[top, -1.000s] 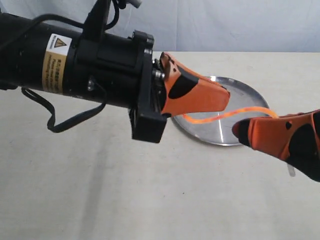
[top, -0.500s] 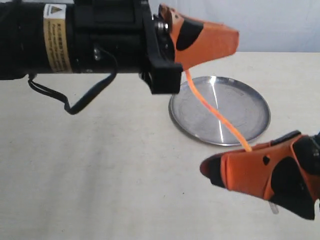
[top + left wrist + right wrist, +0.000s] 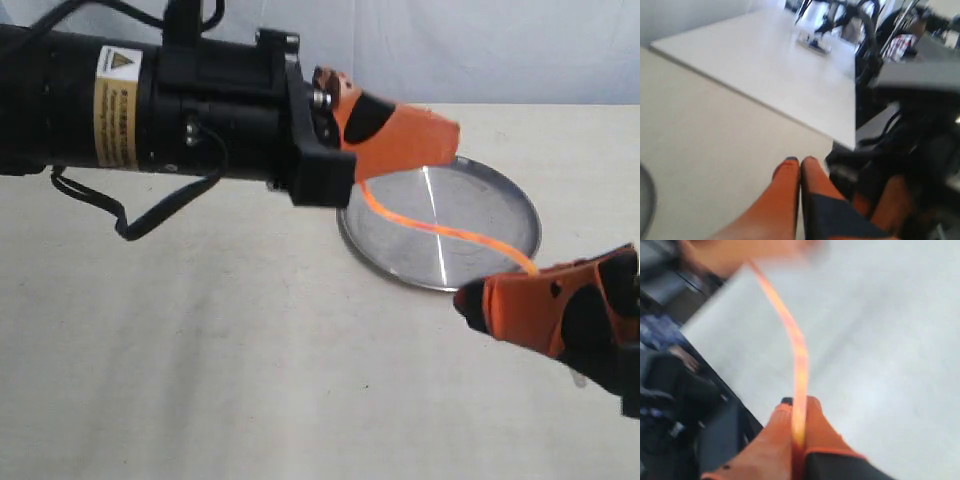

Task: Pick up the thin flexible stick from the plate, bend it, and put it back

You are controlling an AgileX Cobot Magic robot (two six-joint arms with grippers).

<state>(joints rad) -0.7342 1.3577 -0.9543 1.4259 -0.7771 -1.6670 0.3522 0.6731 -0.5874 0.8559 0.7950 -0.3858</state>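
Bending is underway: left gripper (image 3: 448, 142) and right gripper (image 3: 468, 300) each pinch one end of the thin flexible stick (image 3: 440, 230). It is bowed above the plate (image 3: 505, 200) from ten to five o'clock. Setting it back on the plate is left to do.

left hand (image 3: 800, 162) closed tight, pale table (image 3: 700, 140) below

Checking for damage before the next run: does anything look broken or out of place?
Only the stick: it hangs above the plate in a wavy curve, pinched between the left gripper and right gripper. No break shows; the plate lies flat.
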